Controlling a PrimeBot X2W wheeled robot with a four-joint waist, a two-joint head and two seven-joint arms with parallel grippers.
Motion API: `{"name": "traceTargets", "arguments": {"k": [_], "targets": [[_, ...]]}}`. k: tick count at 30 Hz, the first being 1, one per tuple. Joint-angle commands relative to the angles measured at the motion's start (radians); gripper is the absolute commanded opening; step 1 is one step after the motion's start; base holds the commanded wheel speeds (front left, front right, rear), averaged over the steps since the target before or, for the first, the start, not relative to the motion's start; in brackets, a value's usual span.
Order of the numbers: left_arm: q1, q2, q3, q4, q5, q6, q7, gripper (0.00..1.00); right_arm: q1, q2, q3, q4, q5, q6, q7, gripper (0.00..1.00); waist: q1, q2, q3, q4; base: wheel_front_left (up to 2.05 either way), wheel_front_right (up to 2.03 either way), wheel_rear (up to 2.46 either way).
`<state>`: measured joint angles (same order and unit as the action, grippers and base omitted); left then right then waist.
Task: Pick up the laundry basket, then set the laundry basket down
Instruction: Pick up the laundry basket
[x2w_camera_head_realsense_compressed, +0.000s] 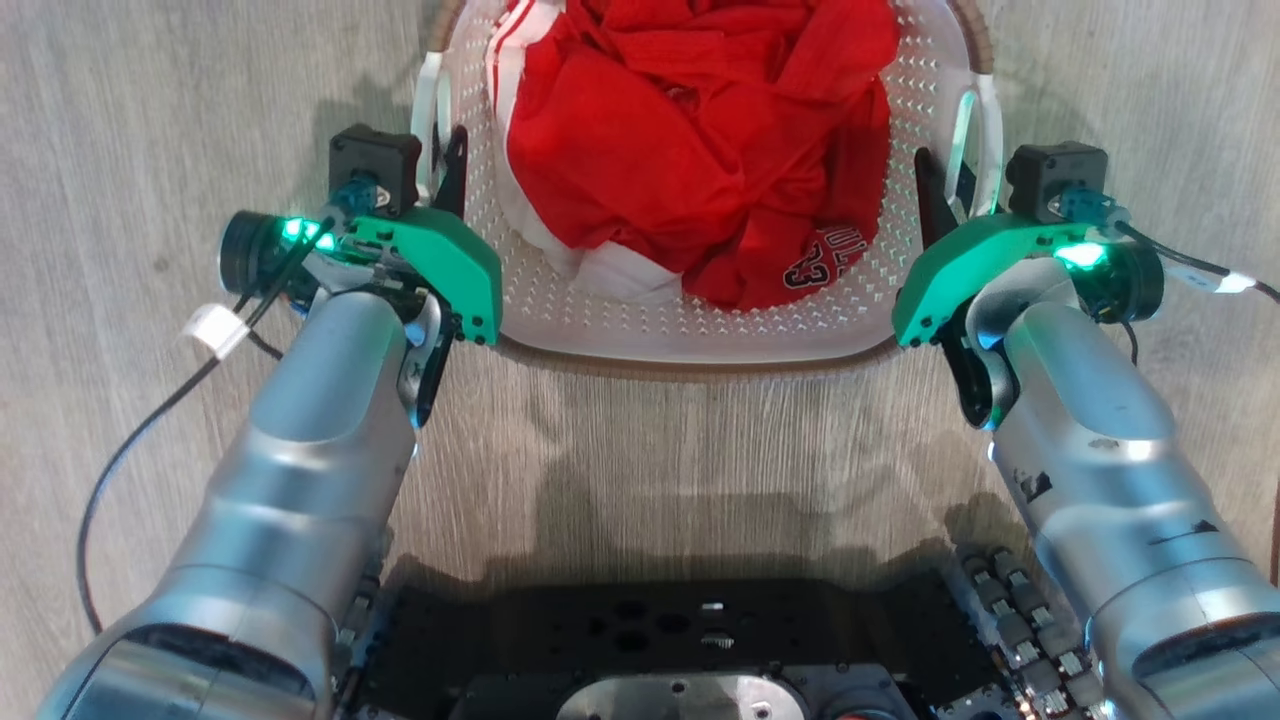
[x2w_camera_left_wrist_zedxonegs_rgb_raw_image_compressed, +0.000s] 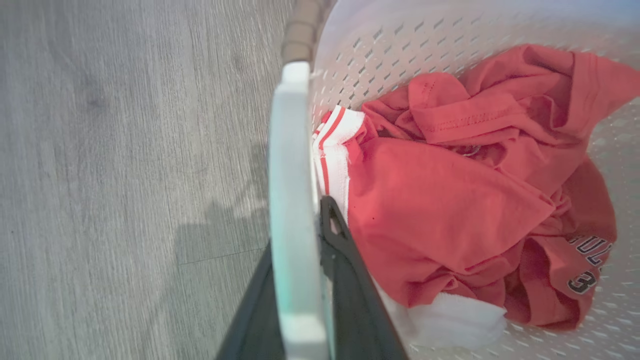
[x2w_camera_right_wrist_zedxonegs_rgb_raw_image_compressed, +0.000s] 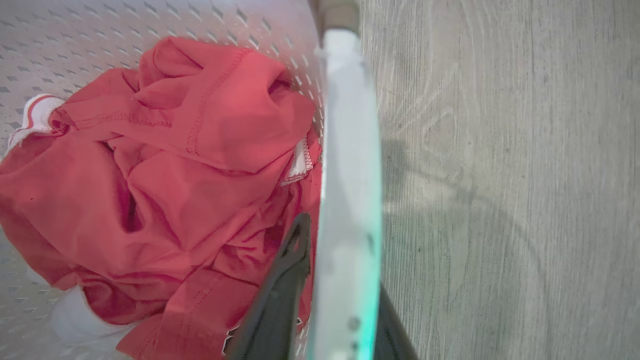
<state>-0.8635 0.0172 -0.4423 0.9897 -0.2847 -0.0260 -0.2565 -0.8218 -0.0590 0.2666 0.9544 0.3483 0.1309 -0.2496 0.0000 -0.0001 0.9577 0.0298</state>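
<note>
The laundry basket (x2w_camera_head_realsense_compressed: 600, 310) is white and perforated with a brown rim, and it stands on the floor straight ahead. A pile of red and white clothes (x2w_camera_head_realsense_compressed: 690, 140) lies inside it. My left gripper (x2w_camera_head_realsense_compressed: 443, 165) is shut on the basket's left white handle (x2w_camera_left_wrist_zedxonegs_rgb_raw_image_compressed: 290, 175), with one dark finger (x2w_camera_left_wrist_zedxonegs_rgb_raw_image_compressed: 345, 260) inside the basket and the other outside. My right gripper (x2w_camera_head_realsense_compressed: 950, 185) is shut on the right handle (x2w_camera_right_wrist_zedxonegs_rgb_raw_image_compressed: 350, 150) in the same way, its inner finger (x2w_camera_right_wrist_zedxonegs_rgb_raw_image_compressed: 285, 280) just inside the basket wall.
Grey wood-look floor (x2w_camera_head_realsense_compressed: 150, 120) surrounds the basket on every side. My dark base (x2w_camera_head_realsense_compressed: 680, 640) sits just in front of the basket's near rim. A black cable (x2w_camera_head_realsense_compressed: 130, 440) loops beside the left arm.
</note>
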Motion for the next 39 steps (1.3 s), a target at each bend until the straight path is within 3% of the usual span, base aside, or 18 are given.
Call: {"name": "traceTargets", "arguments": {"k": [1, 18, 39], "targets": [[0.036, 0.033, 0.009, -0.006, -0.004, 0.003, -0.005, 0.0, 0.034, 0.009, 0.029, 0.005, -0.001, 0.0, -0.012, 0.0, 0.0, 0.0001, -0.015, 0.0, 0.0, 0.0, 0.0], [0.109, 0.033, -0.087, 0.082, -0.131, -0.002, -0.005, 0.0, 0.035, 0.009, 0.114, 0.153, 0.076, 0.0, -0.012, 0.0, 0.0, 0.0001, -0.188, -0.001, 0.0, 0.0, 0.0], [0.265, 0.033, -0.293, 0.189, -0.357, -0.006, 0.058, 0.0, 0.155, 0.009, 0.338, 0.272, 0.296, 0.0, 0.073, 0.0, 0.0, 0.0001, -0.505, 0.002, 0.0, 0.0, 0.0]]}}
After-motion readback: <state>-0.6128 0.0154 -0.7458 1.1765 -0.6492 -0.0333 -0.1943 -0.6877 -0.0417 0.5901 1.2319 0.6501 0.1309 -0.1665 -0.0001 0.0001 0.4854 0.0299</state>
